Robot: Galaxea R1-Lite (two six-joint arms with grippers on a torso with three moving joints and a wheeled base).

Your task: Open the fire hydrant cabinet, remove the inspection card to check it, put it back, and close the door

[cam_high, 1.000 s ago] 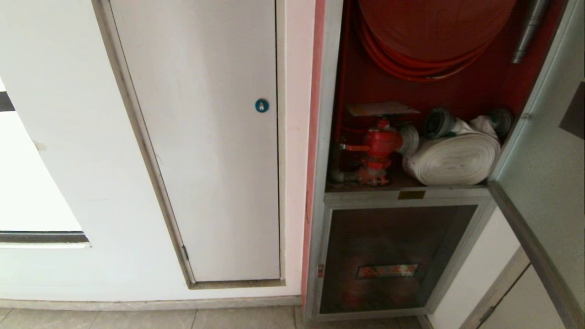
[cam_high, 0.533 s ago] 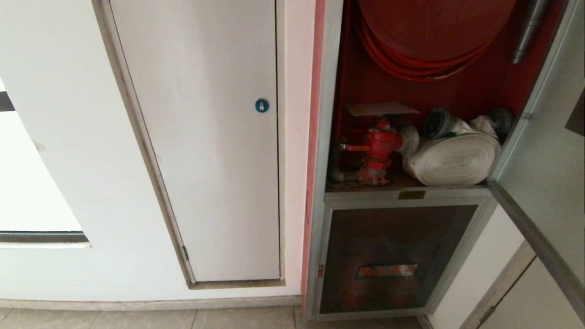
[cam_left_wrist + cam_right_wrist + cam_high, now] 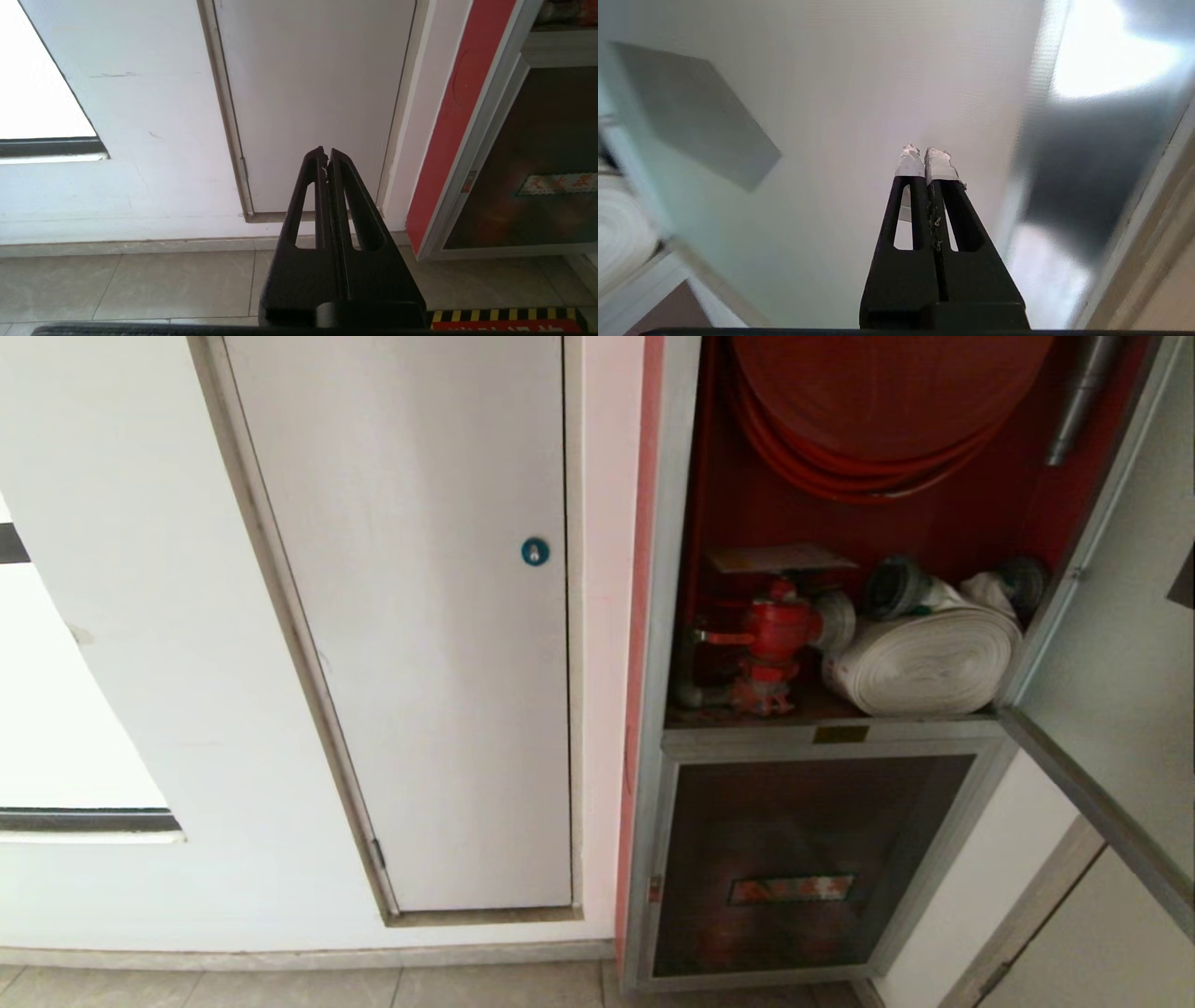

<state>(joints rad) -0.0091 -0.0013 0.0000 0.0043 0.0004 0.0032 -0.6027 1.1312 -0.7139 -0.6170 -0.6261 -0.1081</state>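
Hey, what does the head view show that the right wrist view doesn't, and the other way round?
Only the head view shows the red valve with the inspection card lying flat on top of it, the red hose reel, the lower dark glass panel and the white panel with the blue lock. Only the right wrist view shows the right gripper, shut and empty, pointing at the pane. Both show the open door and the white rolled hose.
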